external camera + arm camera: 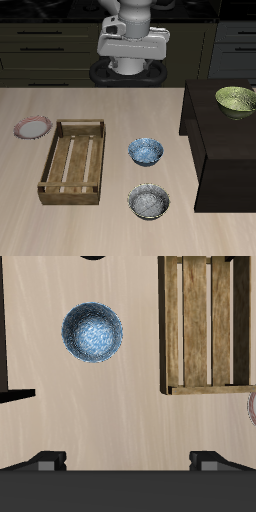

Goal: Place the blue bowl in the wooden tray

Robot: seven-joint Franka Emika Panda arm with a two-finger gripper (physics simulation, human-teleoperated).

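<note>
The blue bowl (146,151) has a bright blue speckled inside and stands upright on the table beside the wooden tray (74,160). The tray is a light-brown slatted crate with nothing in it. In the wrist view the blue bowl (93,332) lies apart from the tray (205,326), with bare table between them. My gripper (131,62) hangs high over the back of the table, well behind the bowl and the tray. In the wrist view the gripper (128,461) is open and empty, its fingertips (45,461) far apart.
A greyer speckled bowl (148,201) stands nearer the table's front edge than the blue bowl. A pink plate (32,127) lies on the tray's other side and shows in the wrist view (252,406). A green bowl (236,98) sits on a dark raised block (225,150).
</note>
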